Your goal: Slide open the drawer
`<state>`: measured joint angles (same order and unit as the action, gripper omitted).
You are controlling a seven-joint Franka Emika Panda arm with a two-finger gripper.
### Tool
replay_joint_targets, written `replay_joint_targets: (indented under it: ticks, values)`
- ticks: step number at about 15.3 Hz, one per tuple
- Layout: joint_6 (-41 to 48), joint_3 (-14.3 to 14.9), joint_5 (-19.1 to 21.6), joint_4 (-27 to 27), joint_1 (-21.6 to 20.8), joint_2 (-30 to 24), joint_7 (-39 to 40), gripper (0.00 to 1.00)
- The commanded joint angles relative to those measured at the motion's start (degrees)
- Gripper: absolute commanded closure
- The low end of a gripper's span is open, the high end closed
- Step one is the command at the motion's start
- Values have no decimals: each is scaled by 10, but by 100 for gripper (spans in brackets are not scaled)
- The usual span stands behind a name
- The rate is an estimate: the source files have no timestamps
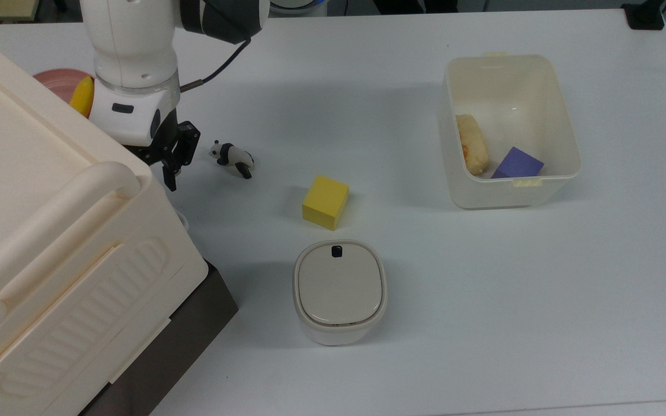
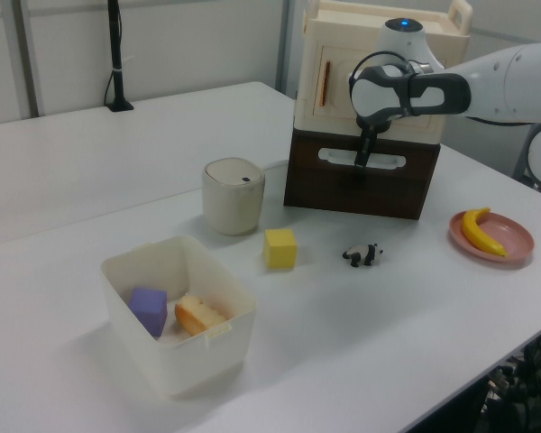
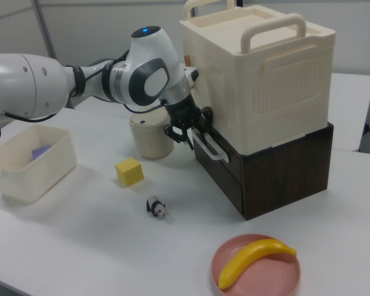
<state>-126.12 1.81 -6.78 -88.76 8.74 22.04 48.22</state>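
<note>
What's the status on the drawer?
Gripper at the drawer handle, fingers open. Drawer looks shut. Panda nearby, not blocking.

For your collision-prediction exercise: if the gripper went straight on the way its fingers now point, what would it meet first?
Most likely the white loop handle on the drawer: the gripper points down just above it. Depth is unclear; it might slip past to the table.

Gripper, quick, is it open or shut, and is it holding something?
Gripper: open, fingers either side of the drawer's white loop handle, not closed on it yet.

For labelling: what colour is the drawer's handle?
White, on the dark-brown drawer; the handle is clearest in the right view.
</note>
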Motion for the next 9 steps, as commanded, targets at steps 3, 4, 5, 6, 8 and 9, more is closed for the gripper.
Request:
replay_joint_targets:
  ticks: [3, 4, 5, 6, 8, 9]
  values:
    - [-15, -1, -5, 0, 4, -2, 5, 81]
    - [-15, -1, -6, -1, 5, -2, 9, 83]
    - [-15, -1, -6, -2, 4, -2, 13, 87]
    - [-15, -1, -6, -2, 5, -2, 14, 93]
    - [-15, -1, -6, -2, 4, -2, 13, 95]
    - [-15, -1, -6, -2, 4, -2, 13, 95]
